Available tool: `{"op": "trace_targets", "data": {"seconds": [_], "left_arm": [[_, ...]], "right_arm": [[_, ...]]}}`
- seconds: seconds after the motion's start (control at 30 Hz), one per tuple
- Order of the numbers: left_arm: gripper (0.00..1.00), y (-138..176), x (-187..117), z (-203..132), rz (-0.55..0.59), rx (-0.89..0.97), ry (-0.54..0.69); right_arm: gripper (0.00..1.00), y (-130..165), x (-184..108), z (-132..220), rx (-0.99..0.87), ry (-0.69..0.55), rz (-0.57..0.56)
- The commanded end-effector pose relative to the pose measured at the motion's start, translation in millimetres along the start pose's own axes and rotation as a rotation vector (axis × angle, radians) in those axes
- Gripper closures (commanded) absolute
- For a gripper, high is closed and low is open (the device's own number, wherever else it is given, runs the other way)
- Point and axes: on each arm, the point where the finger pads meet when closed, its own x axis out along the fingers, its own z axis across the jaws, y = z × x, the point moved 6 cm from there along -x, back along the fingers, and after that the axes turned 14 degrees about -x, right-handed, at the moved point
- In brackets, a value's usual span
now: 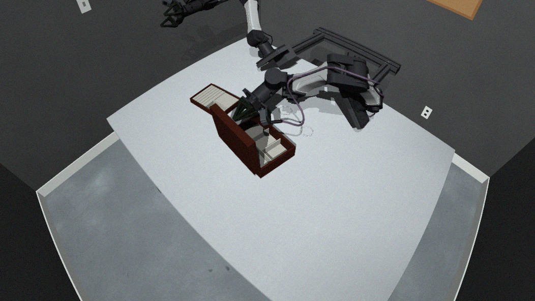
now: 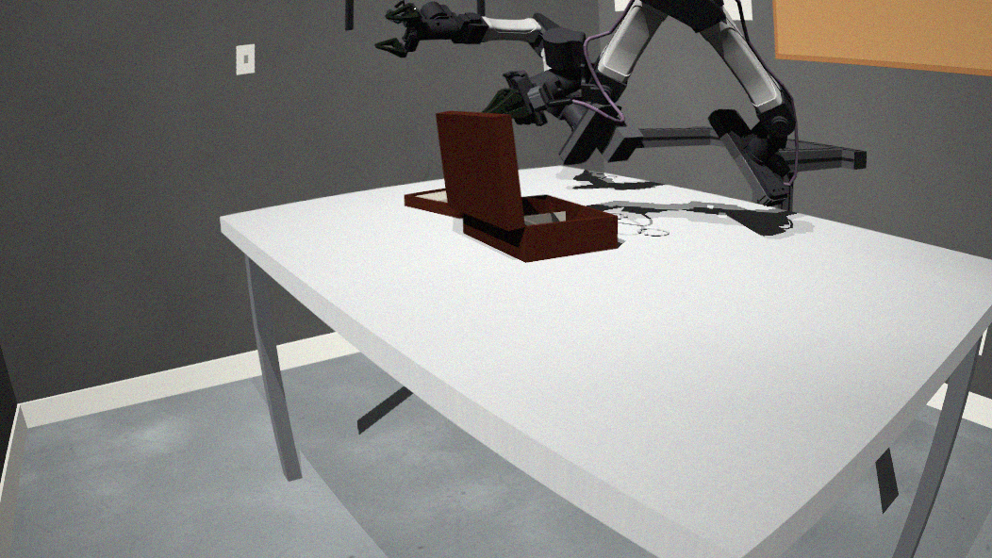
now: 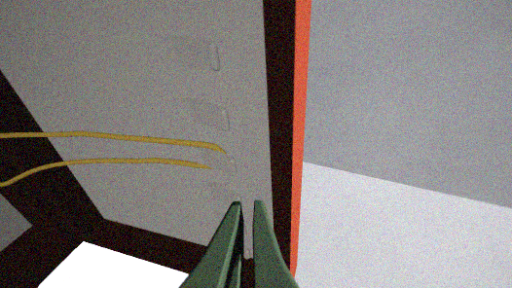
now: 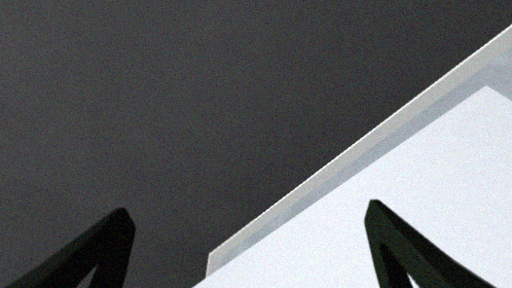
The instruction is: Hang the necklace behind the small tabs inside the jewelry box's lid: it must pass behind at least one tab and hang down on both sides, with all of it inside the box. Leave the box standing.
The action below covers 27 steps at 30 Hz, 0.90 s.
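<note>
The jewelry box (image 1: pixel 278 164) (image 2: pixel 571 239) stands with its dark red lid (image 1: pixel 233 130) (image 2: pixel 478 170) raised. In the left wrist view, several small pale tabs line the lid's inner panel (image 3: pixel 146 63); one tab (image 3: pixel 215 57) is near the top. The gold necklace (image 3: pixel 122 139) crosses this panel as two strands. Their right ends meet the panel around a low tab (image 3: pixel 234 165); its seating there is unclear. Its far part is out of view. My left gripper (image 1: pixel 234 119) (image 2: pixel 487 110) (image 3: pixel 248 210) is shut and empty beside that tab. My right gripper (image 1: pixel 162 20) (image 2: pixel 382 30) (image 4: pixel 246 213) is open and empty, far from the box.
A shallow tray (image 1: pixel 201 104) (image 2: pixel 431 205) with pale slots lies beside the box. A thin bracelet-like ring (image 1: pixel 307 135) (image 2: pixel 653 237) lies on the table (image 1: pixel 318 224) (image 2: pixel 658 326) near the box, with another loop close by. The lid's side wall is close to my left fingers.
</note>
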Motion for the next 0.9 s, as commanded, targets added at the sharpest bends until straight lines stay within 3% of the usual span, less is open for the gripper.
{"op": "trace_targets", "data": {"seconds": [0.0, 0.87], "left_arm": [[0.93, -0.1, -13.2, -16.9, -0.005, -0.034, 0.033], [0.93, -0.3, -44.7, -11.5, -0.004, -0.012, 0.013]], "right_arm": [[0.00, -10.2, -2.3, -1.4, -0.001, 0.002, -0.030], [0.00, -10.2, -2.3, -1.4, -0.001, 0.002, -0.030]]}}
